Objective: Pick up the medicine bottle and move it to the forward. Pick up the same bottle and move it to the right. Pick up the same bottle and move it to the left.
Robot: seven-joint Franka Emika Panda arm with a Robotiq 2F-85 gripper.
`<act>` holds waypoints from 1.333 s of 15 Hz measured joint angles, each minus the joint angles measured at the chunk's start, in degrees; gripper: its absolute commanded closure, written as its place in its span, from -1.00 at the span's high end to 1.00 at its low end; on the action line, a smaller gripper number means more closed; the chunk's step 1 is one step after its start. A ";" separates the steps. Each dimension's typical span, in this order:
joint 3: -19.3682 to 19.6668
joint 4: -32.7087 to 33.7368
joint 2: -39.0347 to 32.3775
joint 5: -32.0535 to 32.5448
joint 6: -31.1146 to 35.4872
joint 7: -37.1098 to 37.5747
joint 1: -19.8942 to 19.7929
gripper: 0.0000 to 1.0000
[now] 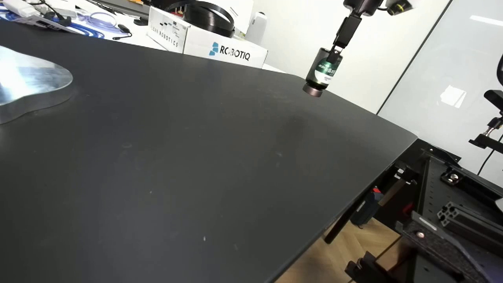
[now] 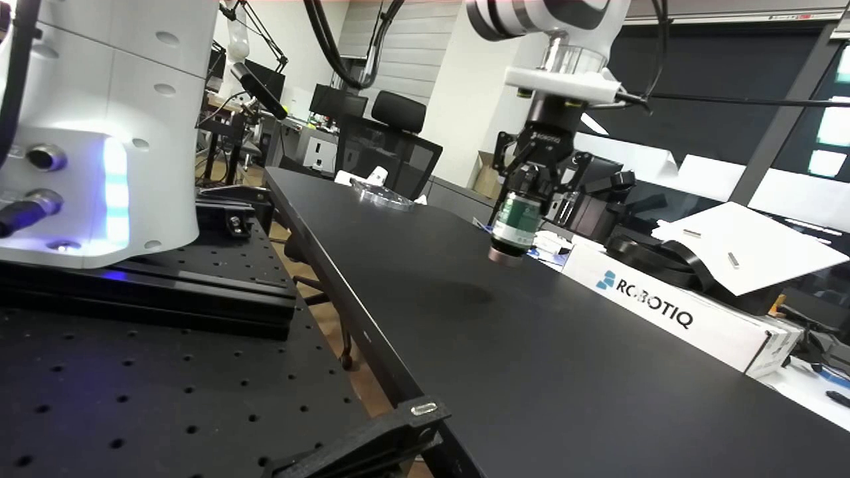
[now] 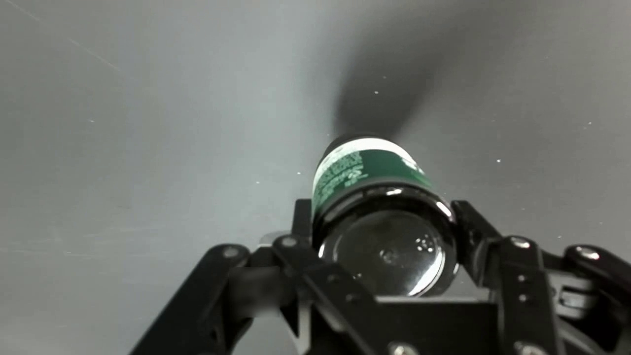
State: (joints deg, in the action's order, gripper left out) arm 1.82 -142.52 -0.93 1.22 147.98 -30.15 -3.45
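In the wrist view the gripper [image 3: 382, 220] pinches the medicine bottle [image 3: 377, 165], its fingers [image 3: 301, 218] bearing on opposite sides close to the upturned base [image 3: 388, 254]; don't slacken, since the smooth wall may slip. In an exterior view the bottle hangs above the table [image 1: 204, 157], upside down with the cap [image 1: 312, 90] lowest, and looks roughly square to it. In an exterior view its shadow [image 2: 470, 293] shows the cap well apart from the table: travel level, descend slowly, let the cap sit flat, and release only once it stands.

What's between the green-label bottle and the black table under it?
Only air! In both exterior views, the gripper holds the medicine bottle up off the black table.
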 measured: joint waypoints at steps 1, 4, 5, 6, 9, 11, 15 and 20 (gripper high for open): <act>1.20 0.63 1.27 0.28 -1.86 -0.23 -1.02 -0.11; 5.72 1.44 4.64 2.10 -5.68 -1.73 -4.75 -0.11; 7.38 1.49 5.52 2.71 -6.43 -2.56 -6.11 -0.11; 9.10 1.49 6.24 3.56 -6.81 -3.56 -7.50 -0.11; 13.68 1.47 7.09 4.30 -6.71 -7.45 -10.92 -0.11; 16.20 1.40 6.90 4.20 -6.70 -10.14 -12.54 -0.11; 19.56 1.23 4.36 2.21 -6.30 -15.51 -14.60 -0.11; 20.22 1.23 -1.39 -1.93 -2.32 -19.73 -15.96 -0.11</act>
State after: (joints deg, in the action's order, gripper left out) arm 22.04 -141.29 -2.32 -0.71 145.66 -49.88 -19.41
